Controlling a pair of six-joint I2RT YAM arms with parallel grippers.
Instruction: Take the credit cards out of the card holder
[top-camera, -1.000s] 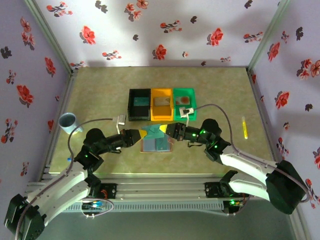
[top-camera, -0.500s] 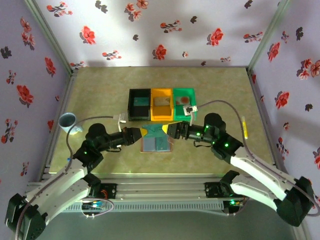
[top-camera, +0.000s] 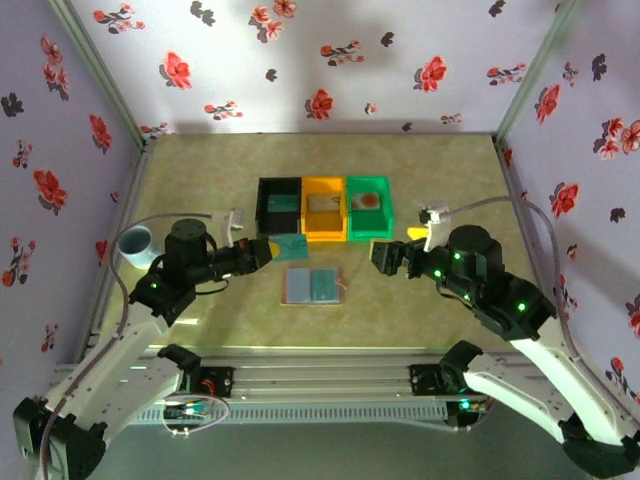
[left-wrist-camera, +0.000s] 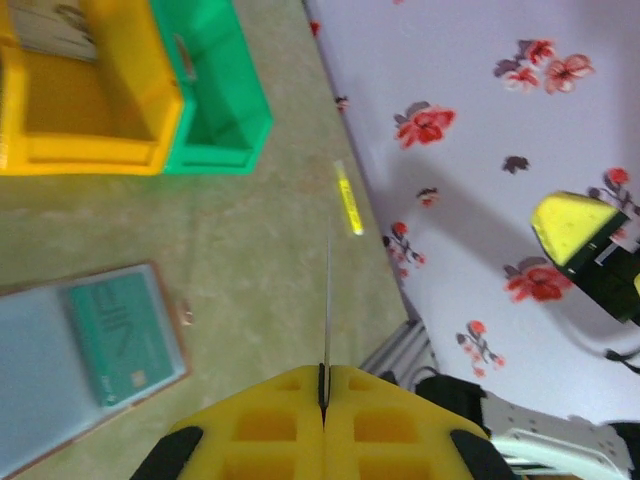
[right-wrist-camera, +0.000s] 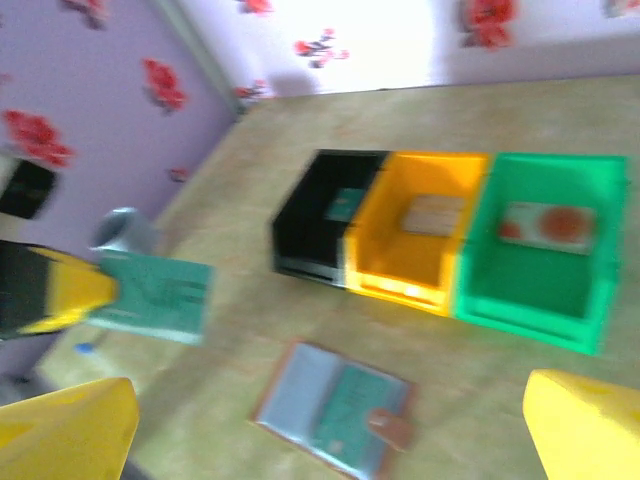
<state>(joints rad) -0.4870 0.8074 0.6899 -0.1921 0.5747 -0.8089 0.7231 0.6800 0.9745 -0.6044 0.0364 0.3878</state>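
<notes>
My left gripper (top-camera: 266, 250) is pinched on one teal credit card (top-camera: 291, 246) just before the black bin (top-camera: 279, 208). My right gripper (top-camera: 384, 256) stands spread and empty to the right of the card holder (top-camera: 313, 285), which lies open between that bin and the near edge of the table (top-camera: 200, 180) (a second teal card (left-wrist-camera: 122, 336) sits in it). Risk: the slick card may pivot out of what looks a slight bite, and the unpinned holder may slide when the second card is drawn. The held card shows edge-on at my left wrist, so depth of bite cannot be judged.

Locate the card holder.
In the top view the card holder lies open mid-table, just nearer than the orange bin, with the left gripper off its far-left corner and the right gripper off its far-right corner.
</notes>
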